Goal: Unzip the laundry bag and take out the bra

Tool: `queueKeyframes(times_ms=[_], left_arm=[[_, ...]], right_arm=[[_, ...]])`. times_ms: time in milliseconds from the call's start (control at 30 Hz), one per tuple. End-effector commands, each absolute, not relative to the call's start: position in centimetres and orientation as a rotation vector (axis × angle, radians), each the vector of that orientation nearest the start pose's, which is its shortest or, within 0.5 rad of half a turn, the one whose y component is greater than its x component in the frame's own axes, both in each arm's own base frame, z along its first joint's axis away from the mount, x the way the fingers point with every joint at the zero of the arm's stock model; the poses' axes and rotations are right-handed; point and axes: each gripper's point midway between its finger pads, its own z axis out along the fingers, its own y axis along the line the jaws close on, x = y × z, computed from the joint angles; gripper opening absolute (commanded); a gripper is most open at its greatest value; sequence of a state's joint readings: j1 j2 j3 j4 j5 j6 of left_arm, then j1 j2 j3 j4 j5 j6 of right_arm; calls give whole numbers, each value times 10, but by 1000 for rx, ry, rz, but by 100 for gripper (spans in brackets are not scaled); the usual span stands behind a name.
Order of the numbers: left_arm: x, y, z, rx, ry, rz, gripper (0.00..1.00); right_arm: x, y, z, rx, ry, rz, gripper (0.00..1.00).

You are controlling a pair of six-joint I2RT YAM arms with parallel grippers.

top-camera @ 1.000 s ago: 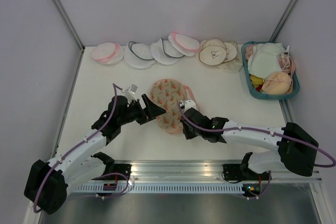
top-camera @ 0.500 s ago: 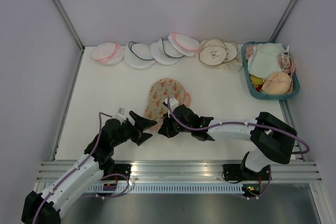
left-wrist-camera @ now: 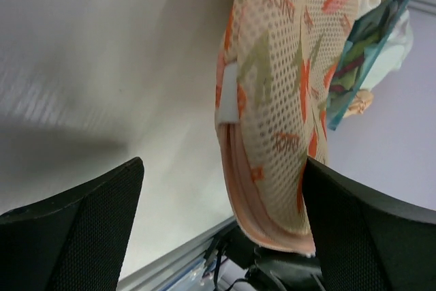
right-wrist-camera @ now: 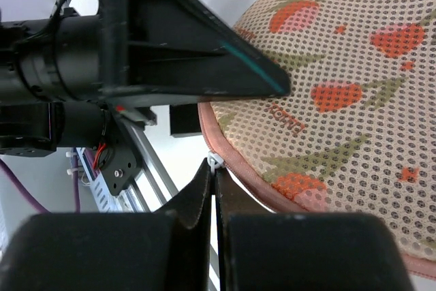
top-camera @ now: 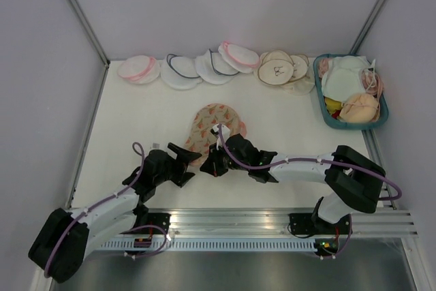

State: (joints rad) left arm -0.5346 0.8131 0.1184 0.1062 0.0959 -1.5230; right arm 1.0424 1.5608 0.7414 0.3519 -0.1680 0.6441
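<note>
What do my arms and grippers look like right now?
The left arm and right arm have white links, black joints and a looping purple cable each. The left gripper and right gripper are black, with tapered, textured fingers.

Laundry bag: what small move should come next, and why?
Probably close the left jaws on the near edge of the laundry bag, which lies between them while they stand wide open. The right jaws are shut on what looks like the small white zip pull, so holding the bag would let the zip slide.
</note>
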Motion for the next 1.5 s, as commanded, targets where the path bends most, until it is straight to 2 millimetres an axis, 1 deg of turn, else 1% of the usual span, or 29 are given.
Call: queueKeyframes(times_ms=[0, 33, 100, 167, 267, 300, 367, 400, 467, 500, 567, 633, 667, 800, 867, 900, 933, 967, 1000, 1133, 1167, 1233, 1267, 1300, 1333, 1367, 1400, 1433, 1467], left_arm=[[236, -197, 92, -1091, 2031, -1267, 97], [241, -200, 98, -1079, 2021, -1276, 96], [242, -202, 93, -1088, 2031, -1277, 94], [246, -201, 96, -1079, 2001, -1280, 86], [249, -198, 100, -1064, 1973, -1268, 67], [249, -198, 103, -1053, 1963, -1275, 55], [251, -194, 104, -1057, 1947, -1251, 42], [252, -193, 107, -1051, 1941, -1250, 30], [252, -191, 105, -1054, 1944, -1229, 20], [252, -189, 105, -1055, 1944, -1221, 10], [253, -187, 104, -1049, 1950, -1197, 3], [253, -187, 105, -1005, 1965, -1180, 2], [256, -185, 105, -995, 1971, -1164, 2], [258, -183, 105, -855, 2028, -1131, 2], [258, -183, 101, -797, 2084, -1135, 2], [259, -185, 103, -714, 2103, -1124, 2], [254, -191, 104, -648, 2146, -1164, 2], [255, -189, 97, -630, 2182, -1154, 2], [258, -192, 103, -525, 2190, -1152, 2], [254, -202, 105, -279, 2292, -1217, 2], [253, -198, 101, -278, 2332, -1210, 2], [256, -204, 109, -132, 2330, -1251, 2], [257, -201, 107, -126, 2357, -1243, 2], [267, -203, 116, -51, 2323, -1234, 2], [270, -205, 113, -13, 2334, -1247, 2], [284, -206, 121, 9, 2316, -1230, 2], [292, -206, 120, 23, 2310, -1212, 2], [300, -207, 108, 11, 2333, -1203, 3], [318, -212, 118, 16, 2277, -1211, 14]], right_arm=[[174, 404, 129, -555, 2101, 1203, 0], [178, 398, 128, -546, 2113, 1157, 0], [178, 392, 131, -564, 2103, 1131, 0], [176, 388, 128, -573, 2121, 1108, 1], [171, 384, 121, -599, 2150, 1097, 1], [170, 382, 116, -610, 2166, 1084, 0], [167, 380, 111, -620, 2181, 1081, 0], [166, 377, 107, -626, 2198, 1068, 0], [164, 374, 101, -652, 2217, 1046, 1], [163, 372, 96, -659, 2244, 1025, 0], [165, 366, 88, -674, 2270, 963, 0], [170, 349, 69, -663, 2370, 804, 0], [180, 330, 54, -632, 2438, 618, 0], [194, 289, 29, -561, 2526, 271, 1], [198, 280, 26, -507, 2534, 214, 0], [201, 275, 25, -487, 2531, 187, 0], [208, 268, 24, -447, 2516, 135, 0], [213, 261, 22, -416, 2517, 96, 1], [217, 255, 21, -384, 2522, 62, 0], [241, 227, 18, -285, 2505, -82, 0], [249, 219, 20, -251, 2499, -108, 0], [256, 211, 24, -227, 2490, -131, 0], [260, 207, 28, -213, 2484, -134, 1], [261, 206, 30, -211, 2480, -135, 0], [262, 206, 33, -221, 2474, -134, 1], [262, 207, 37, -221, 2471, -113, 1], [261, 206, 36, -223, 2473, -110, 0], [260, 206, 40, -228, 2469, -96, 0], [257, 207, 40, -241, 2476, -79, 0]])
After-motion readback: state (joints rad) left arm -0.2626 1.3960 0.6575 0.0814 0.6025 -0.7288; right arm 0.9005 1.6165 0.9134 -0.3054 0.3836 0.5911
